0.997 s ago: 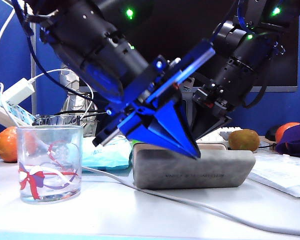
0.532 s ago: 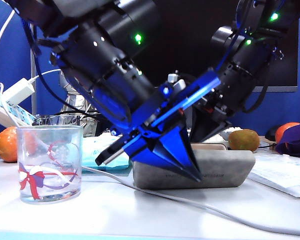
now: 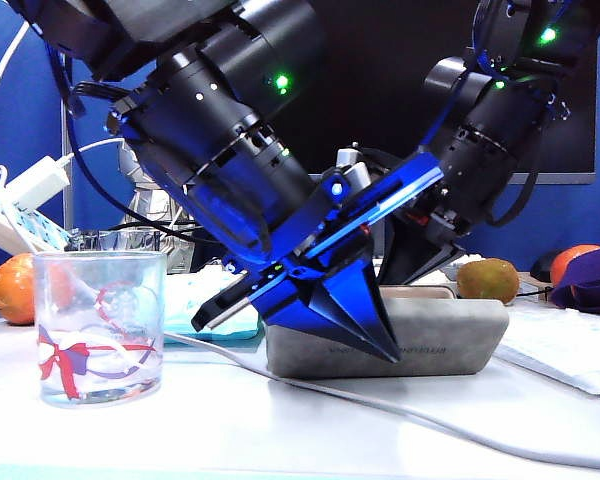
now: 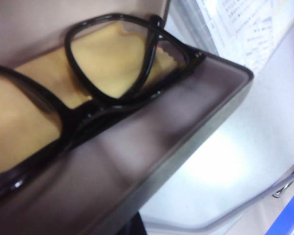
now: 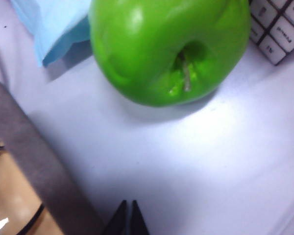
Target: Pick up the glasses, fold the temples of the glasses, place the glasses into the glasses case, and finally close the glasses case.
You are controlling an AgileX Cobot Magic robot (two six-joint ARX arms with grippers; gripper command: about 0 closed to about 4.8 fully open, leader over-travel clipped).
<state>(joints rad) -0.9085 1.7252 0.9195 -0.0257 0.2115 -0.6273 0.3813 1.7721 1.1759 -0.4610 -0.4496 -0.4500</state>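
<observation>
The grey glasses case (image 3: 450, 335) lies mid-table and stands open in the left wrist view. The black-framed glasses (image 4: 122, 98) rest inside it on the yellowish lining, one temple (image 4: 149, 54) folded across a lens. My left gripper (image 3: 385, 352) is shut, its blue tips slanting down against the case's front face; only a dark tip (image 4: 137, 226) shows below the case rim (image 4: 206, 127). My right gripper (image 5: 127, 209) is shut and empty, just above the table behind the case wall (image 5: 34, 161). In the exterior view the right arm (image 3: 480, 140) reaches down behind the case.
A ribbon-printed tumbler (image 3: 100, 325) stands front left, a white cable (image 3: 430, 420) running past it. A pale blue packet (image 3: 215, 305), oranges (image 3: 10, 288) (image 3: 488, 278) and papers (image 3: 570, 345) lie around. A green apple (image 5: 171, 49) and keyboard (image 5: 279, 24) sit close behind the case.
My left arm has come down: its shut tips slid from the case's top front edge to low on its front face. The right arm barely shifted.
</observation>
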